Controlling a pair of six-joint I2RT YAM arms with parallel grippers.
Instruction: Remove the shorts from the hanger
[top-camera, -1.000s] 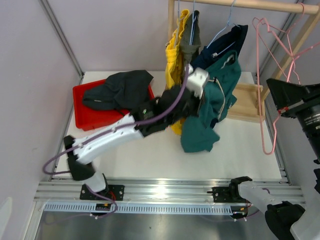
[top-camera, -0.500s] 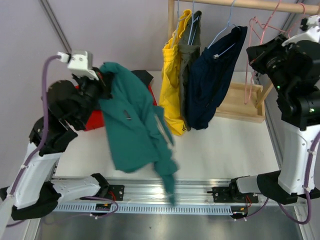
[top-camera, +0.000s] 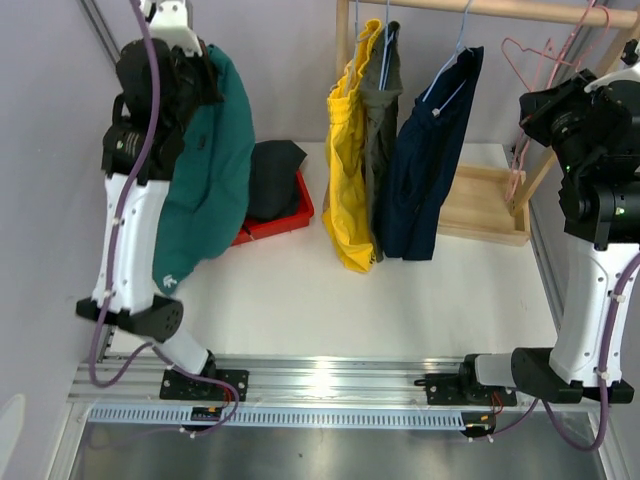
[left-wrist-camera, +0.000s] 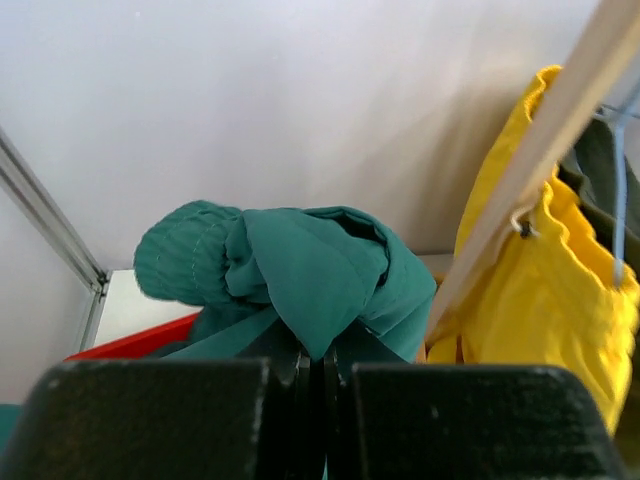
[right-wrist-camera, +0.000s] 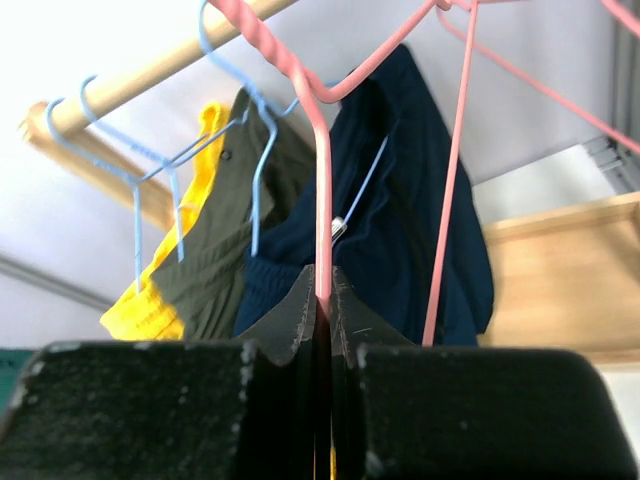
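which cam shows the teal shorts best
Top external: the teal shorts hang full length from the left end effector. Left wrist shows only the bunched part clamped in its fingers; right wrist shows the gripped pink hanger, none of them clearly.

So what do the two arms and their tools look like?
The left arm and right arm both have white shell links with bulky black joints and black bases. A purple cable runs along the left one. The left tool and right tool have blocky matte black fingers. No markings are readable.
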